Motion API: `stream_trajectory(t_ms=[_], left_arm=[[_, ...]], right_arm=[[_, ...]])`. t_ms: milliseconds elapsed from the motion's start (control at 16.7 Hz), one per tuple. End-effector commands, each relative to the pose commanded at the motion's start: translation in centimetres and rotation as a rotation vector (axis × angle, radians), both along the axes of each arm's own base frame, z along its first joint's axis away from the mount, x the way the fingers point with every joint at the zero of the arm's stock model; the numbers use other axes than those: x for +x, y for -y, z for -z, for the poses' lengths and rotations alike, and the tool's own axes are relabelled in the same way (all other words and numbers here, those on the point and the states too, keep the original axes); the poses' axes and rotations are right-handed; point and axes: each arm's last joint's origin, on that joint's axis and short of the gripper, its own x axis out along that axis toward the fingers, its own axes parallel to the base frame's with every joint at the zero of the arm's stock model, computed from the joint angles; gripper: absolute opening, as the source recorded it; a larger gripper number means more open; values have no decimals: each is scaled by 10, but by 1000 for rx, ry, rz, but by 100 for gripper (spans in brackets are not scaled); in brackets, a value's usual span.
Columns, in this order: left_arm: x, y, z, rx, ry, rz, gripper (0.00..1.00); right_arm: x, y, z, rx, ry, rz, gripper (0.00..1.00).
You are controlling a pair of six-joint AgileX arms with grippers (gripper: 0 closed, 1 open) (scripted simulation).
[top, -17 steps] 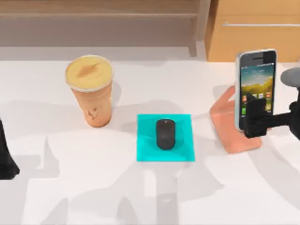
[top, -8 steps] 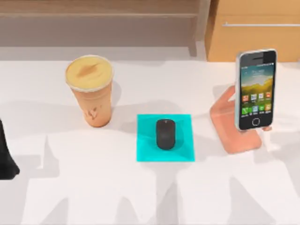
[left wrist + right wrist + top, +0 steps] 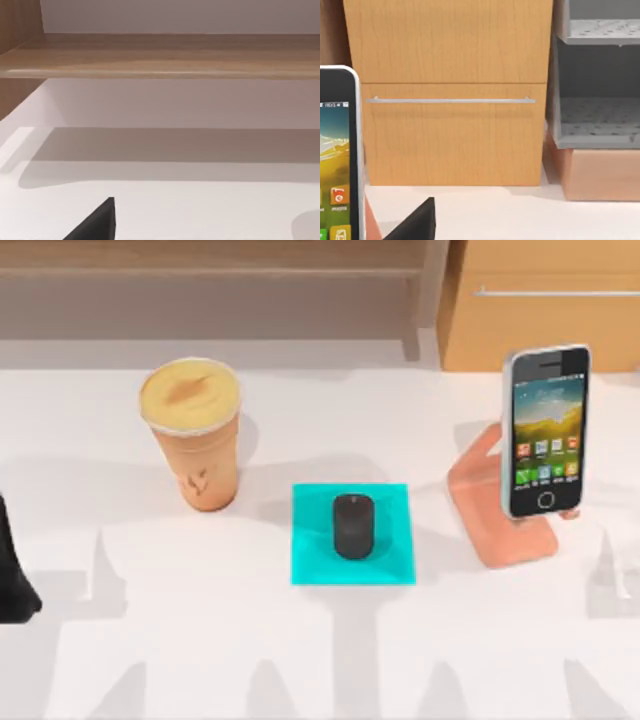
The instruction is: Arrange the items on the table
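Observation:
The orange-tan cup (image 3: 195, 430) with a yellowish lid stands upright at the table's (image 3: 200, 640) back left. The black mouse (image 3: 353, 526) lies on the cyan mat (image 3: 310, 540) at the centre. At the right, the smartphone (image 3: 545, 430) leans upright on the salmon-pink stand (image 3: 490, 510), screen facing front, with nothing holding it. My left arm (image 3: 12, 575) is parked at the table's left edge. In the right wrist view the phone (image 3: 337, 165) is close, beside a dark part of my right gripper (image 3: 415, 225).
A wooden cabinet (image 3: 540, 310) with a metal handle stands behind the phone, and a long wooden shelf (image 3: 210, 280) runs along the back. Grey shelving (image 3: 600, 115) sits beside the cabinet (image 3: 450, 130) in the right wrist view.
One second ago my right gripper was at the phone; it has since drawn away past the right edge. The phone stays on the stand. Cup, mouse and left arm have not moved.

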Motion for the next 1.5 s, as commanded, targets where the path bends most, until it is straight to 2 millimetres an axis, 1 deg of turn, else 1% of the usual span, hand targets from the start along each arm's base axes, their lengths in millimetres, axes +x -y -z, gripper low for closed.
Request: stream_trajectory(t_ms=[120,540,840,1020,1140,1320,1500], left_arm=[[0,0,0,0,0,0,100],[2,1,-1,-3,-2,3,100],[16,12,-7,-22,-40,43,100],[31,26,-5,-27,-94,84,100],[43,39,-1,-22,-141,109,100],[61,62,12,-3,-207,137,100],[77,88,30,24,-250,149,100]], right_arm=[[-1,1,3,-3,4,6,100],[-1,1,3,-3,4,6,100],[-1,1,3,-3,4,6,100],[-1,1,3,-3,4,6,100],[-1,1,3,-3,4,6,100],[-1,1,3,-3,4,6,100],[-1,1,3,-3,4,6,100]])
